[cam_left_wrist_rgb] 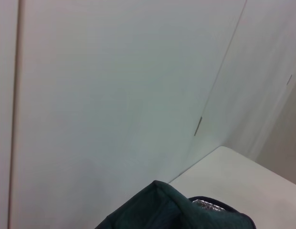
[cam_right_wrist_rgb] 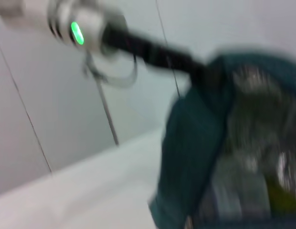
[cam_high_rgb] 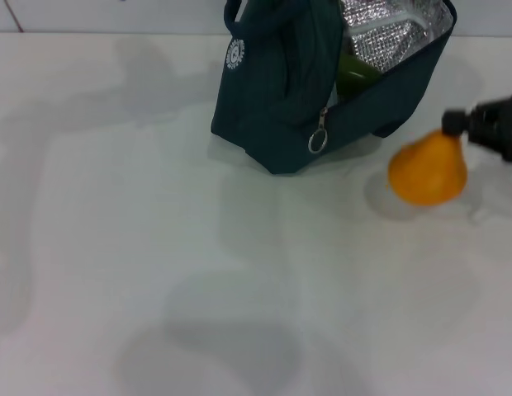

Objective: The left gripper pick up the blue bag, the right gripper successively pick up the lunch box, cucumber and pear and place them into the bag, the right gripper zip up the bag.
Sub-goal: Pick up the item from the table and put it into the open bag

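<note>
The blue bag stands open on the white table, its silver lining showing, with something green low inside. The other arm, 1 green light lit on its silver section, reaches down to the bag's top; its jaws are hidden.

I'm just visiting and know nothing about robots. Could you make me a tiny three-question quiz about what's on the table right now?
1. True or false: the blue bag is zipped shut.
2. Multiple choice: where is the pear? A) inside the bag B) on the table beside the bag C) lifted in the air
3. Short answer: which pincer is close to the pear, and what green thing shows inside the bag?

Key:
1. False: the bag gapes open, foil lining showing, and its ring zipper pull hangs loose.
2. B
3. The right pincer, at the pear's stem end; the cucumber. The left pincer holds the bag up by its top.
</note>
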Robot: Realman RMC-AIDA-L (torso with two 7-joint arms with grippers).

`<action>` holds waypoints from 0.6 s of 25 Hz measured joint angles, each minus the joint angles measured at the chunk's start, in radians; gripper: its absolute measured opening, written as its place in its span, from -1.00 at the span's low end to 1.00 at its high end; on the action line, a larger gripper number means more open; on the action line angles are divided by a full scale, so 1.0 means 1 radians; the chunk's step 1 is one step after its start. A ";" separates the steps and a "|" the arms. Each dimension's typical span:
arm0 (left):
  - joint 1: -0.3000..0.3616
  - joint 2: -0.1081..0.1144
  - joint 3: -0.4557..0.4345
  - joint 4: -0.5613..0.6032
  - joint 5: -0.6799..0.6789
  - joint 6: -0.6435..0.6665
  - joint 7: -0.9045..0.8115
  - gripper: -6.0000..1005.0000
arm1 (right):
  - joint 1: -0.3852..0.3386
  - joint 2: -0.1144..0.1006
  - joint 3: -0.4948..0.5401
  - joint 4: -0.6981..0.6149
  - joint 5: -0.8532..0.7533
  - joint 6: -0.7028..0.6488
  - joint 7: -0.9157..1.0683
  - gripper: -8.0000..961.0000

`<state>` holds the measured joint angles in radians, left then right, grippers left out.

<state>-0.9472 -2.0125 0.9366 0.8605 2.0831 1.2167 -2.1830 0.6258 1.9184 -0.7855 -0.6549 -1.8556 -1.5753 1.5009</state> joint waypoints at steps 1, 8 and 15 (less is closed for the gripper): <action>0.000 0.000 0.000 0.000 0.000 0.000 0.000 -0.92 | -0.001 0.000 0.010 -0.014 0.023 -0.018 -0.003 -0.89; 0.001 -0.006 0.003 0.000 0.000 0.000 0.000 -0.92 | 0.021 0.007 0.028 -0.131 0.183 -0.026 -0.028 -0.87; 0.005 -0.008 0.003 0.000 -0.001 0.027 -0.006 -0.92 | 0.083 0.015 0.027 -0.133 0.255 0.115 -0.124 -0.84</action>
<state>-0.9419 -2.0202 0.9399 0.8606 2.0820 1.2435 -2.1890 0.7089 1.9329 -0.7588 -0.7880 -1.6004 -1.4604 1.3773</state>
